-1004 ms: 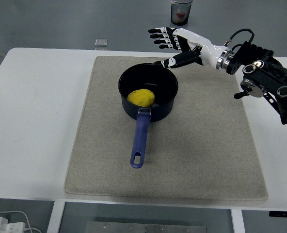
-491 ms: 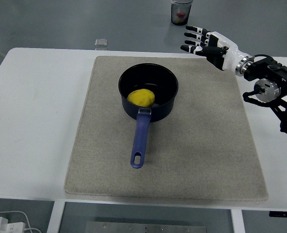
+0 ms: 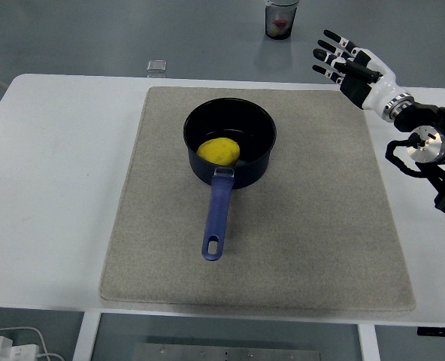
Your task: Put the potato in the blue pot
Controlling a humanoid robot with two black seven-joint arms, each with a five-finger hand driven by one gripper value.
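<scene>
Now the right hand [image 3: 355,66], fingers spread and empty, has pulled back from the blue pot's [image 3: 230,152] rim toward two o'clock, well clear. The potato [image 3: 219,151] sits inside the pot, so the task looks done.

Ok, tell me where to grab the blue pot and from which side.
Grip the blue pot by its long handle, coming from above at mid-length. The handle juts toward the table's near edge, lying clear over the mat, while the round body is wide and holds the potato.
</scene>
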